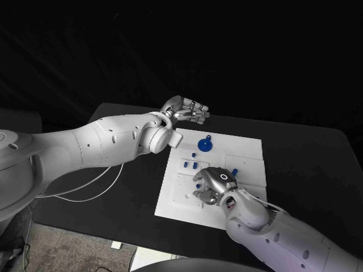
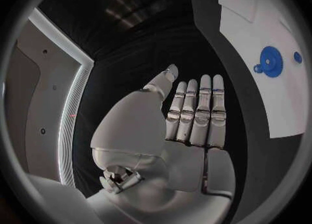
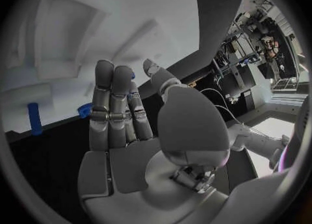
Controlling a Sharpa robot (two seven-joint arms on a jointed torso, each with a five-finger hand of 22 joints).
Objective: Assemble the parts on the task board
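Parts (image 1: 205, 144) are lying on the task board (image 1: 243, 148) mid-counter; probably light, rigid, slick plastic, best pinched at the sides. Right hand (image 1: 216, 185) is hovering above them, left hand (image 1: 186, 111) waiting beyond the board; fingers on both partly curled, holding nothing.

Black table (image 1: 312, 170), dark backdrop

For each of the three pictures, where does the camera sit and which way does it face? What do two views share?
Head view: on the robot's head, looking down at the white rectangular task board; both white arms show.
Left wrist view: behind the left robot hand, facing the board's edge; partly curled fingers together, nothing held.
Right wrist view: behind the right robot hand, close over the board; nothing visibly held.
Shared: the round blue gear-like disc appears in head and left wrist views.
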